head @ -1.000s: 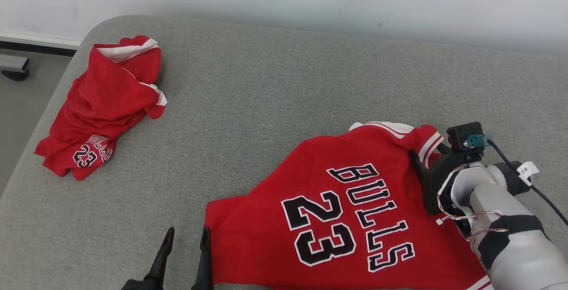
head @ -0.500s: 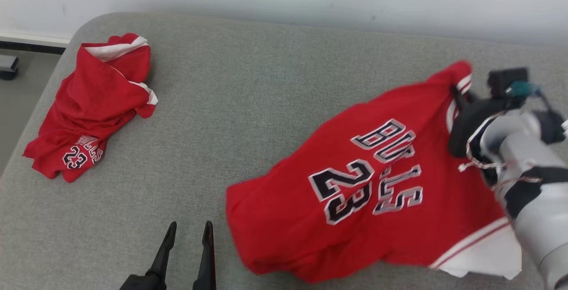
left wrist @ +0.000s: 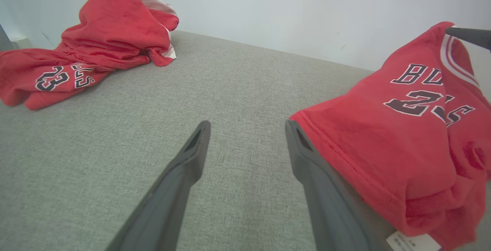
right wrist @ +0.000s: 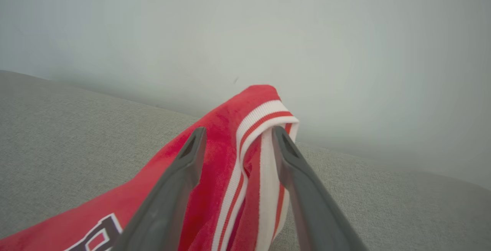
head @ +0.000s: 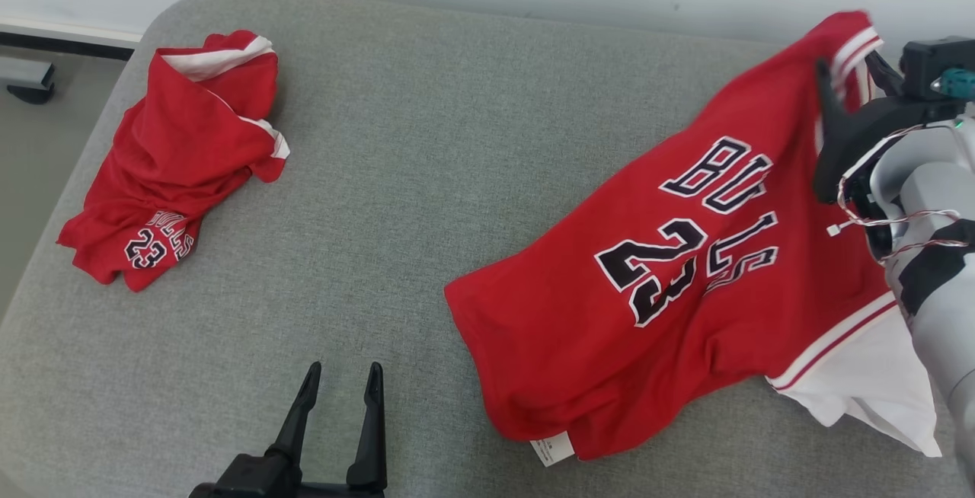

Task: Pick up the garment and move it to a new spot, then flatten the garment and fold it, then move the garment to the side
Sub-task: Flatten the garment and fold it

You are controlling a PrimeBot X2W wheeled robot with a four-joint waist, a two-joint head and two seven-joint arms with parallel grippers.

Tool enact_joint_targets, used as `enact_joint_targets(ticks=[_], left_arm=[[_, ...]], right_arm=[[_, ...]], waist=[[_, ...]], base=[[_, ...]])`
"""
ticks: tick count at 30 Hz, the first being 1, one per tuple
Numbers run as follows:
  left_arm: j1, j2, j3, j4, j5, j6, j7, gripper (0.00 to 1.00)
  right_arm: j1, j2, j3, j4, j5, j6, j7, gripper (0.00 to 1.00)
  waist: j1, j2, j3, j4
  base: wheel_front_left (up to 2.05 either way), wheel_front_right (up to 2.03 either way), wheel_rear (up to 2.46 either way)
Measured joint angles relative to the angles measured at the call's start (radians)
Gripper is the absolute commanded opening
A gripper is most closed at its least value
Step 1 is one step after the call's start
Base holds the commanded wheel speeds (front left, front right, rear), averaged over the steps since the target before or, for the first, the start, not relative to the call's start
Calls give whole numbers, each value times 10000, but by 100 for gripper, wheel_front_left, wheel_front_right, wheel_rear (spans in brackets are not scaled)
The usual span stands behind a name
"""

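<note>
Right tool (right wrist: pixel 238 134) straddles the raised shoulder trim of the garment (head: pixel 647 315), fingers apart, grip uncertain; seemingly soft, light and floppy, it trails on the grey padded surface (head: pixel 426 140), probably best pinched at shoulders or hem.

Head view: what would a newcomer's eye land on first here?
The red BULLS 23 jersey at the right of the grey cushion, its striped shoulder raised between the parted fingers of the right gripper. Next, a second red jersey lying crumpled at the far left.
</note>
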Motion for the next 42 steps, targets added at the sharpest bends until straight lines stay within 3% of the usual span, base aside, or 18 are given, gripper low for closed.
enact_joint_targets(ticks=[9,15,21,26,34,42], left_arm=[[279,-2,418,-59,92,75,0,100],[482,-2,759,-127,284,59,0,100],[667,-4,922,-226,364,59,0,100],[678,-2,999,-253,385,33,0,100],[729,-2,1095,-249,531,-61,0,100],[721,-2,1022,-205,573,-150,0,100]], right_arm=[[500,230,-12,-27,-75,0,-525,100],[1312,270,-138,-857,541,0,-652,100],[2970,-130,-690,-3141,905,0,-669,100],[4952,-146,-1785,-5250,984,0,-667,100],[7942,995,-3359,-8473,140,0,-690,100],[9891,2027,-3572,-9887,-364,0,-692,100]], waist=[[0,0,-330,-432],[-1,-1,-634,-975],[-2,-1,-867,-1562],[-1,-2,-933,-1989],[-2,-1,-969,-2508],[-3,-1,-1067,-2674]], base=[[0,0,0],[0,0,0],[0,0,0],[0,0,0],[0,0,0],[0,0,0]])
